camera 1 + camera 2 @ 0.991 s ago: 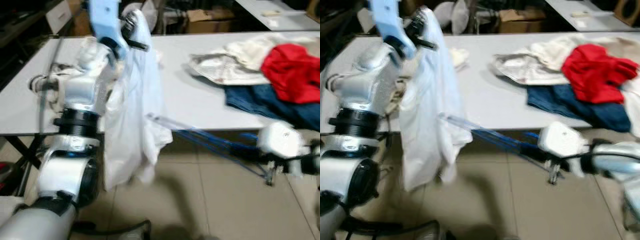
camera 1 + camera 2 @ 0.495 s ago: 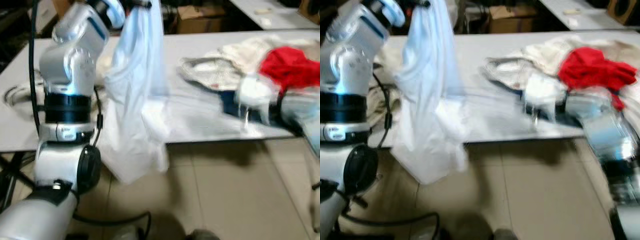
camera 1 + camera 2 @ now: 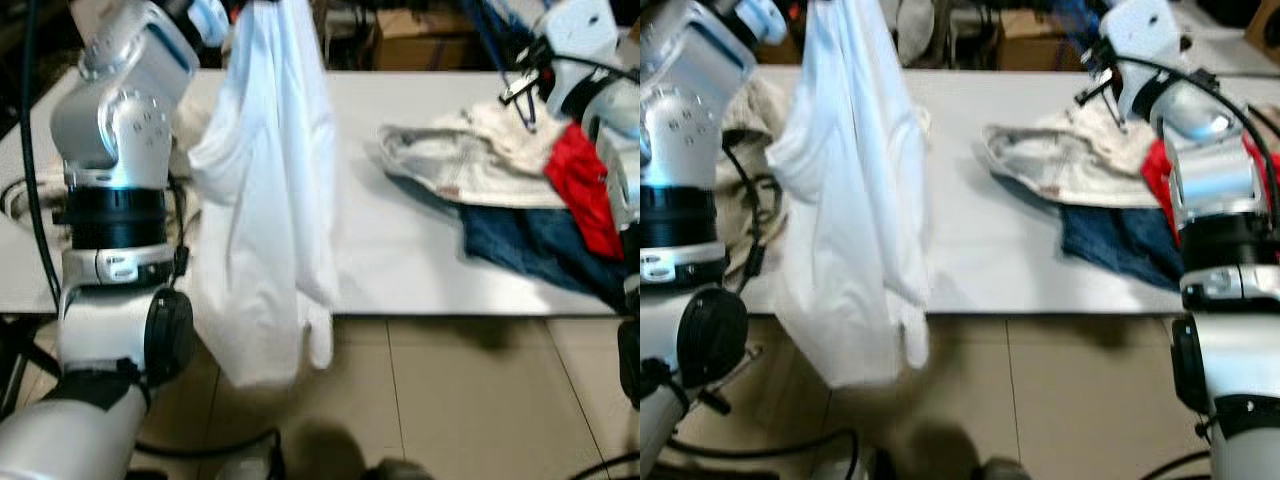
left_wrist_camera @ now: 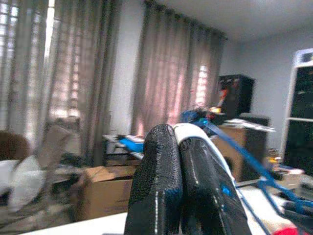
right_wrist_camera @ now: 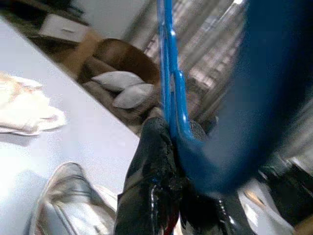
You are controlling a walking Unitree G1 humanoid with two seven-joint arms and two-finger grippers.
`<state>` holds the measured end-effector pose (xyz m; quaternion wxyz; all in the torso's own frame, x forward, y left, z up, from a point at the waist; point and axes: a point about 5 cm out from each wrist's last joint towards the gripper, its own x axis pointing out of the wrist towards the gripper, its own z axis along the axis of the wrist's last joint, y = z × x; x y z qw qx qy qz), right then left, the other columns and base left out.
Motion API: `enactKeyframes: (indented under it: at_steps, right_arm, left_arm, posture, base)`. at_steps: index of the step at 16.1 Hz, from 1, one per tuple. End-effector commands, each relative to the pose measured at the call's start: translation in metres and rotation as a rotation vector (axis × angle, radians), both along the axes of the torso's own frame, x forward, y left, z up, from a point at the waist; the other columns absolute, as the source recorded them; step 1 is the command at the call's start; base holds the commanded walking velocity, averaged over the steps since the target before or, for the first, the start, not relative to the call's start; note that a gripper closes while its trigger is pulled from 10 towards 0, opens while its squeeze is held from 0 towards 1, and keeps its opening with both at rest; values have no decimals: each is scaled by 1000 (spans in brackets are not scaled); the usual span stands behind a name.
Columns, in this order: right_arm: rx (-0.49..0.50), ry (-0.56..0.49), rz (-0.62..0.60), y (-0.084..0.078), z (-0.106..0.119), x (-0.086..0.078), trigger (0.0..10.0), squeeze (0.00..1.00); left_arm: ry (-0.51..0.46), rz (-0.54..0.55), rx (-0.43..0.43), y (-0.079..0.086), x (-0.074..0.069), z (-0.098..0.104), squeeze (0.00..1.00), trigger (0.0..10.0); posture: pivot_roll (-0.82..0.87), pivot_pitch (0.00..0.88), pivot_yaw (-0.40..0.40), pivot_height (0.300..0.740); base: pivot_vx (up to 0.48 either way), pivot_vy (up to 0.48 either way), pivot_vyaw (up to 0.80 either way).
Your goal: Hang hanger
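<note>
The blue hanger (image 5: 168, 88) is pinched between the black fingers (image 5: 151, 171) of the right tool (image 5: 171, 147), which is clenched on its thin frame; in the head views that arm is raised at the upper right over the far side of the bench (image 3: 400, 240), the hanger's blue bars blurred above it. No brand, label or writing can be read on anything.

From the left: the left arm (image 3: 115, 150) stands raised beside the bench's left edge, its left tool (image 4: 178, 142) clenched on a strip of white cloth that shows between the two black fingers (image 4: 156, 186). From it a white garment (image 3: 270, 200) hangs down in front of the bench edge, reaching well below the top and hiding part of the surface behind it. A crumpled pale cloth (image 3: 745, 105) lies on the bench behind the left arm.

To the right on the bench top lies a heap of clothes: an off-white piece (image 3: 460, 155) spread flat, a dark blue denim piece (image 3: 530, 245) partly under it, and a red garment (image 3: 585, 185) on top, touching both. The right arm (image 3: 1215, 200) stands in front of this heap and covers part of the red piece. Behind the bench stands a cardboard box (image 3: 420, 40). The floor (image 3: 450, 410) is pale tile.
</note>
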<state>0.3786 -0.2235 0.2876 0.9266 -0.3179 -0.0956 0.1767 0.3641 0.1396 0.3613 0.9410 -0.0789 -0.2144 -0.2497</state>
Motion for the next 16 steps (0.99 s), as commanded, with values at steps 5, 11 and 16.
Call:
enactKeyframes:
  at_steps: [5, 11, 16]
  right_arm:
    - [-47, 145, 104, -7, -52, -46, 10000, 0]
    - [-31, 293, 265, 1, -73, -122, 10000, 0]
    - [-106, 503, 327, -17, -76, -159, 10000, 0]
  left_arm:
    - [245, 183, 335, -10, 31, -100, 0, 10000]
    - [460, 98, 328, -33, 28, -170, 0, 10000]
    - [422, 202, 323, -6, 40, -151, 0, 10000]
  posture:
    - [-133, 0, 51, 740]
    - [-168, 0, 88, 740]
    - [-158, 0, 81, 740]
  base:
    - [341, 0, 0]
    - [89, 0, 0]
    - [0, 0, 0]
